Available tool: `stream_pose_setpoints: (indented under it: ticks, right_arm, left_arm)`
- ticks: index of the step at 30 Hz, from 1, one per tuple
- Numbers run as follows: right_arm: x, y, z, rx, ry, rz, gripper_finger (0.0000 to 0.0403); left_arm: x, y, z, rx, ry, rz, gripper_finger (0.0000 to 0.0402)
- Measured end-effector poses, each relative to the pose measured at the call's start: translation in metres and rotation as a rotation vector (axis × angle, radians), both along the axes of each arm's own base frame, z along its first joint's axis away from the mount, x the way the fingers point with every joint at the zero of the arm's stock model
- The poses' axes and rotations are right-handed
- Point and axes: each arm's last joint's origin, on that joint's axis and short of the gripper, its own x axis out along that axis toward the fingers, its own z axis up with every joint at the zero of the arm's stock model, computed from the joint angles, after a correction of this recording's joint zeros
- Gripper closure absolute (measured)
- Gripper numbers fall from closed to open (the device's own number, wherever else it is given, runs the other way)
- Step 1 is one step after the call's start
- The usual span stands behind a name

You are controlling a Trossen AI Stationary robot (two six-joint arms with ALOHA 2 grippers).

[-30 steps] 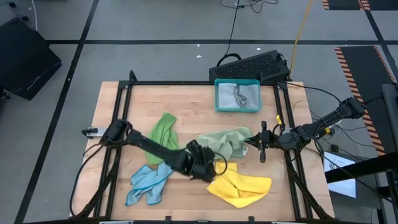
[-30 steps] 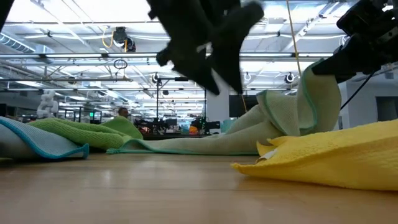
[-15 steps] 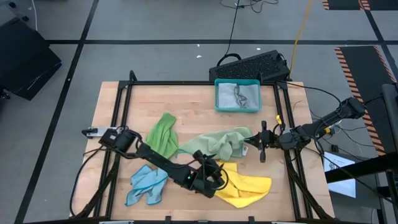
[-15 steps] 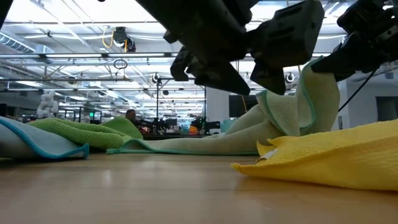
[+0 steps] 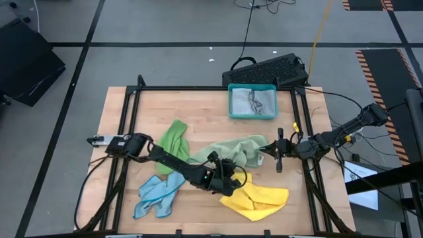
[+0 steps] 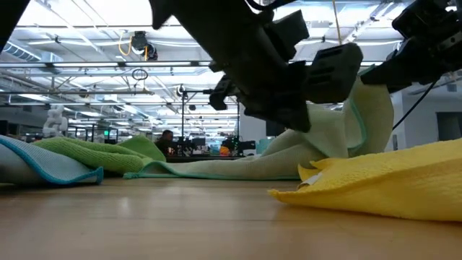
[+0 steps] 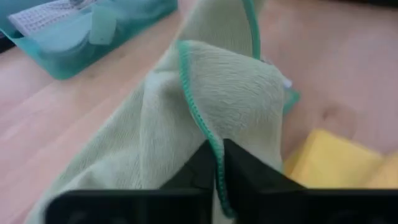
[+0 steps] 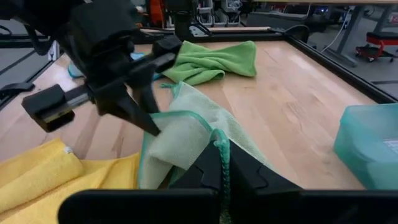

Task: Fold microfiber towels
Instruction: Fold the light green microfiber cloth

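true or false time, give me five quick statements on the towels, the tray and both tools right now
1. Both tools, the left tool and the right tool, pinch the pale green towel. True.
2. The yellow towel lies in the teal tray. False: it lies on the table, at the near edge.
3. The light blue towel is held by the right tool. False: it lies loose on the table.
4. The bright green towel lies on the table, ungripped. True.
5. The pale green towel lies flat. False: it is bunched, with one end lifted.

Crumpled microfiber towels [image 5: 231, 153] mid-table
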Motion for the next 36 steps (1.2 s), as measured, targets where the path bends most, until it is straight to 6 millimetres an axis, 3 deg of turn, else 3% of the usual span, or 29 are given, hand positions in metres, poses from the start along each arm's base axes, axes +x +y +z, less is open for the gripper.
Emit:
stream_pose_setpoints:
  ticks: [4, 9, 12, 17, 25, 30, 33, 36]
  right_arm:
    - [0.0, 0.0, 0.0, -0.019, -0.003, -0.007, 0.0403]
    - [0.003, 0.001, 0.016, 0.087, -0.171, -0.047, 0.0403]
    - [0.004, 0.005, 0.034, 0.164, -0.311, 0.046, 0.0403]
    - [0.007, 0.022, 0.072, 0.153, -0.345, 0.162, 0.0403]
    - [0.025, 0.063, 0.153, -0.083, -0.291, 0.183, 0.0403]
    - [0.03, 0.08, 0.198, -0.218, -0.233, 0.15, 0.0403]
    - [0.028, 0.081, 0.218, -0.28, -0.205, 0.134, 0.0403]
    - [0.019, 0.07, 0.229, -0.316, -0.17, 0.126, 0.0403]
  left_arm:
    - [-0.01, -0.009, 0.017, 0.002, 0.015, -0.023, 0.0384]
    - [-0.028, -0.022, 0.064, 0.076, -0.002, -0.094, 0.0396]
    - [-0.042, -0.026, 0.1, 0.117, -0.033, -0.14, 0.0396]
    - [-0.068, -0.038, 0.156, 0.189, -0.096, -0.263, 0.0396]
    - [-0.129, -0.062, 0.249, 0.39, -0.291, -0.424, 0.0396]
    - [-0.169, -0.055, 0.291, 0.449, -0.354, -0.437, 0.0398]
    - [-0.191, -0.039, 0.302, 0.473, -0.292, -0.296, 0.0397]
    - [-0.208, -0.014, 0.3, 0.49, -0.201, -0.148, 0.0396]
